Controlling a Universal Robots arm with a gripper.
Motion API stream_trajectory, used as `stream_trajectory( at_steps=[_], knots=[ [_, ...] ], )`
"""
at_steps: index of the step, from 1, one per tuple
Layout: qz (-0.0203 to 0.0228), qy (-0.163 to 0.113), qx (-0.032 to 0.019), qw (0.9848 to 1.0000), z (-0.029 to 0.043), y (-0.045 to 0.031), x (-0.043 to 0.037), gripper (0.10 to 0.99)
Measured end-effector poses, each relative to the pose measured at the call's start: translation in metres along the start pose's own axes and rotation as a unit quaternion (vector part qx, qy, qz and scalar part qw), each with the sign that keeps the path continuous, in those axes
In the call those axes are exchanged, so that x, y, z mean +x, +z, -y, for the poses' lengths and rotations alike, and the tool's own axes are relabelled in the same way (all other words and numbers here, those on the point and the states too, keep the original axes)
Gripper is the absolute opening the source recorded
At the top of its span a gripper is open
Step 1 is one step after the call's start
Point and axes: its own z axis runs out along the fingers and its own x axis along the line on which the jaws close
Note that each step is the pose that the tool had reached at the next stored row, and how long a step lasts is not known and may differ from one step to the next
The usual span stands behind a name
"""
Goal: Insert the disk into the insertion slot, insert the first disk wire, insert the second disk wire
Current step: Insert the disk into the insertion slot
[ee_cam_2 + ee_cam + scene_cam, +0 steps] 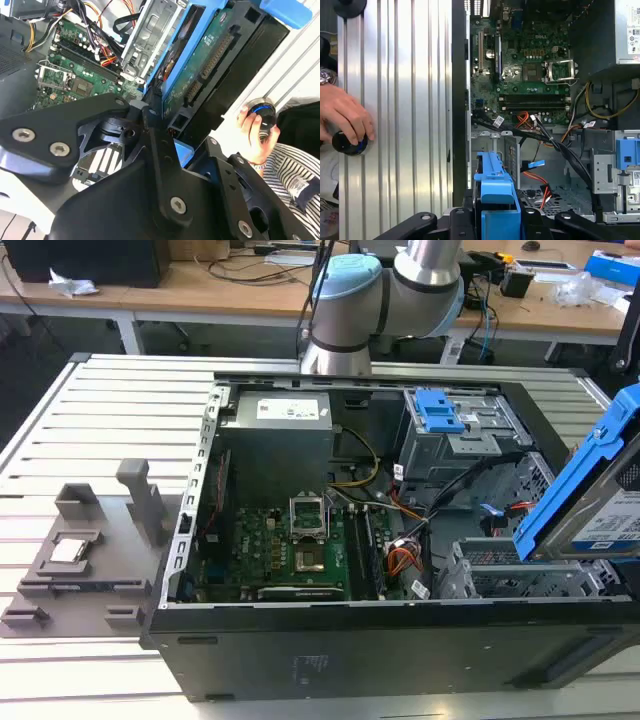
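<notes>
Above the insertion slot (500,575) at the exterior view's right, the disk (585,480) is held slanted, clamped in the claw (496,224) (first wrist view).

Open computer case (350,655) on slatted table (110,420), green motherboard (275,545), silver power supply (280,445), grey fixture (85,560) beside case

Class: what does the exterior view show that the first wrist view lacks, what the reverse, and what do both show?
Exterior view: a grey fixture on the slatted table, and the arm's pale-blue joint. First wrist view: a person's hand on a round black knob. Both: the motherboard and the disk in its blue caddy, over the open case.
</notes>
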Motion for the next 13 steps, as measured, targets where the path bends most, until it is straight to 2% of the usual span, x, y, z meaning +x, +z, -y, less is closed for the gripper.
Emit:
stream_trajectory(
  at_steps=[13],
  knots=[
    [0.0,0.0,0.0,1.0,0.0002,0.0057,0.0,0.365]
  ],
)
